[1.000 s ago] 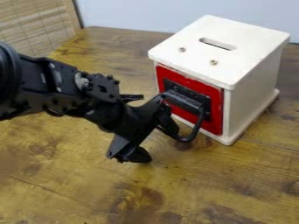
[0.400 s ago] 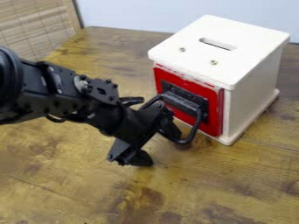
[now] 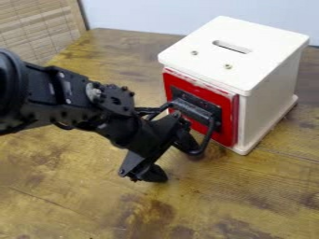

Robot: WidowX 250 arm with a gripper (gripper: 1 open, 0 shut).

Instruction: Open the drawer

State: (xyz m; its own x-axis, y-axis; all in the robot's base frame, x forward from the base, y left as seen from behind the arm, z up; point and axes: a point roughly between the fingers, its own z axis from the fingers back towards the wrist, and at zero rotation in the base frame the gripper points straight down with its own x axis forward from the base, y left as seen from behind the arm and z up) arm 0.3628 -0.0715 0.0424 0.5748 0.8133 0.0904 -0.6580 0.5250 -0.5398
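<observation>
The drawer [image 3: 203,105], with its red front, black plate and big black loop handle [image 3: 203,137], sat in the white box [image 3: 243,70] at about the two o'clock part of the view. It looked only barely out; the red front stood nearly flush with the casing. Its handle curved down toward seven o'clock, to just above the wooden table [image 3: 75,196].

Immediately at nine o'clock of the handle was the black gripper [image 3: 159,149], pointing steeply downward, its fingers spread wide with nothing clamped between them. One finger appeared to lie against or just inside the loop, though the dark parts merged and contact could not be confirmed.

Compared with a second earlier, the gripper had crept only slightly toward the lower edge of the view, and the drawer front had come out slightly. That suggested the pull had just begun: the finger seemed to be dragging the drawer out already. The opening itself still looked mostly ahead.

The arm [image 3: 56,98] stretched away toward nine o'clock, over the table, with a slatted mat [image 3: 37,28] at eleven o'clock.
</observation>
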